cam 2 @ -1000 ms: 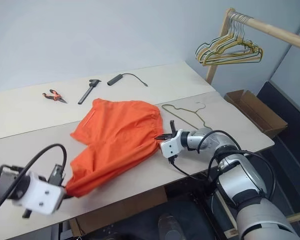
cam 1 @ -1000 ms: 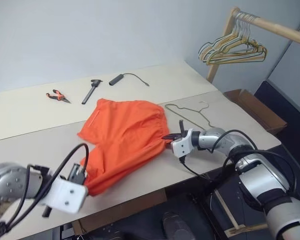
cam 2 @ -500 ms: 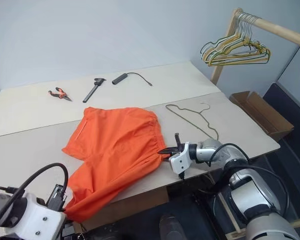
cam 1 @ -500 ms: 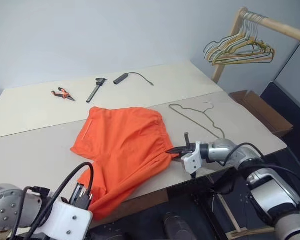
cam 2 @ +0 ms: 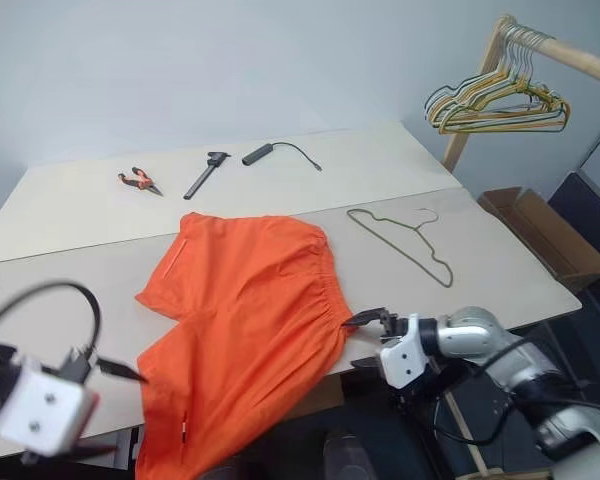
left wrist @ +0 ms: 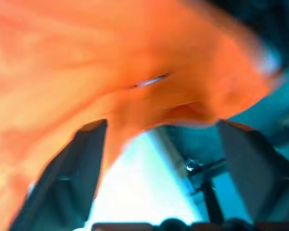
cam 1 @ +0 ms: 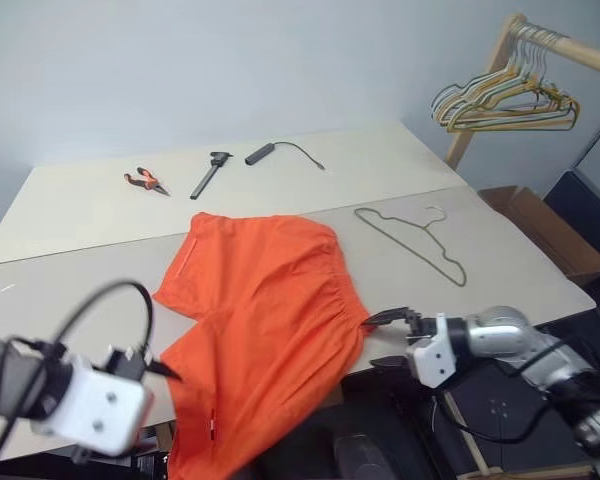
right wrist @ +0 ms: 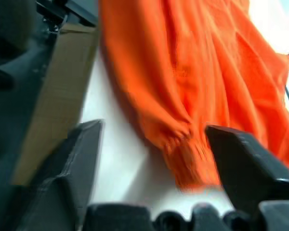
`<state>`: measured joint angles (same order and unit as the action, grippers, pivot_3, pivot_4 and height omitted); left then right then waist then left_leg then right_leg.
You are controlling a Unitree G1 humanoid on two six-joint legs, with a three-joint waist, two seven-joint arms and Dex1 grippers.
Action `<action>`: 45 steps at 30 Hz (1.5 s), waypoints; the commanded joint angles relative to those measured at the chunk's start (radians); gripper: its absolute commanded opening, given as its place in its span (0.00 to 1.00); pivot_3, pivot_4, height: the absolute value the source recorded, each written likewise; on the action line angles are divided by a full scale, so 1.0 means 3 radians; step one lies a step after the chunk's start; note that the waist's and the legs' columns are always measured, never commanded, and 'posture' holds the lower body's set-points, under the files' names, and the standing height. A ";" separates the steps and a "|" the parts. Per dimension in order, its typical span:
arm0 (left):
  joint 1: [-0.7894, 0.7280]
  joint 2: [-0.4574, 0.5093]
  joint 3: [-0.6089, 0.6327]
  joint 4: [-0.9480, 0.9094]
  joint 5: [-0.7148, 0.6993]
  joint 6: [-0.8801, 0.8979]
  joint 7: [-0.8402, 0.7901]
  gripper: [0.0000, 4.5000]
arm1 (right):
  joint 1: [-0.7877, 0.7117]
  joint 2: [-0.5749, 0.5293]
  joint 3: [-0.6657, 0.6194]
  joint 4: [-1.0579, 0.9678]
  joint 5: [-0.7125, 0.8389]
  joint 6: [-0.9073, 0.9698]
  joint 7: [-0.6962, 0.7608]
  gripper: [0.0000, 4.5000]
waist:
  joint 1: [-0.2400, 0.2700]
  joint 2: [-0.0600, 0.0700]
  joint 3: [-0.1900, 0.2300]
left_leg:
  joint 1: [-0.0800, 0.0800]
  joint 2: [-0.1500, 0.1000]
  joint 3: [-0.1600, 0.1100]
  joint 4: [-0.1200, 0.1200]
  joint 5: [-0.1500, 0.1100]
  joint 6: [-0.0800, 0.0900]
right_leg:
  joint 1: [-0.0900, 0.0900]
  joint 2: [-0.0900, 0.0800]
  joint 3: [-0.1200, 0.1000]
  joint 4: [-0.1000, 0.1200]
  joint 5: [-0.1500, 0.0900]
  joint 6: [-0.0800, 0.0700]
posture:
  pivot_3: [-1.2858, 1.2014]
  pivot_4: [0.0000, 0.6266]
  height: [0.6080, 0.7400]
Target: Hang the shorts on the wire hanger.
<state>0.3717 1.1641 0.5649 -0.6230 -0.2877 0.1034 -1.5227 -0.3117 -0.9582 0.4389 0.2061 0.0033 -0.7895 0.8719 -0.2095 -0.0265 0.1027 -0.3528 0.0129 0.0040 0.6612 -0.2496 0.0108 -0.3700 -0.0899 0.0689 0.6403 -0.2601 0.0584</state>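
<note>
- The bright orange fabric shorts [cam 2: 245, 320] lie spread on the pale beige table [cam 2: 70, 225], one leg draping over its near edge
- The thin olive-grey wire hanger [cam 2: 400, 240] lies flat just beside the shorts
- The left gripper [left wrist: 156, 144] has its fingers spread wide, holding nothing
- The right gripper [right wrist: 151, 144] is likewise wide, at the waistband edge

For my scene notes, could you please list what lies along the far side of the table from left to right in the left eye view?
Pliers → black caliper-like tool → black cable with a plug end → wire hanger, nearer than the rest.
</note>
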 commanded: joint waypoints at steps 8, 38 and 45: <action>-0.2220 -0.0833 -0.0899 0.0753 -0.1280 0.1297 0.1386 1.00 | 0.0243 -0.0408 -0.1270 -0.1243 0.1356 0.3596 -0.0716 1.00 | 0.0003 -0.0004 0.0012 | -0.0010 0.0001 0.0000 0.0003 -0.0008 -0.0010 | -0.0004 0.0003 0.0002 -0.0001 0.0011 0.0025 | 0.42 0.12 1.00; -0.2556 -0.1254 -0.1287 0.0664 -0.1391 0.1423 0.1696 1.00 | -0.1662 0.0891 -0.0663 0.1841 -0.0097 0.4484 -0.0532 0.01 | -0.0259 -0.0008 -0.0013 | -0.0095 -0.0023 -0.0017 0.0060 -0.0009 -0.0006 | -0.0065 0.0000 -0.0003 0.0013 0.0036 0.0034 | 0.43 0.06 1.00; -0.2546 -0.1220 -0.1290 0.0690 -0.1375 0.1392 0.1646 1.00 | -0.1454 0.0781 -0.0774 0.1391 -0.0111 0.4587 -0.0403 0.01 | -0.0257 -0.0007 -0.0014 | -0.0097 -0.0022 -0.0019 0.0059 -0.0009 -0.0007 | -0.0066 0.0001 -0.0004 0.0013 0.0036 0.0034 | 0.43 0.07 1.00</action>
<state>-0.3859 0.7852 0.1520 -0.3988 -0.6934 0.5414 -1.0244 -0.7638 -0.7102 0.2206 0.6662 -0.0260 0.5653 0.7368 -0.2865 -0.0285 0.0984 -0.3822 0.0062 -0.0019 0.6791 -0.2523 0.0088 -0.3899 -0.0898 0.0674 0.6441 -0.2493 0.0687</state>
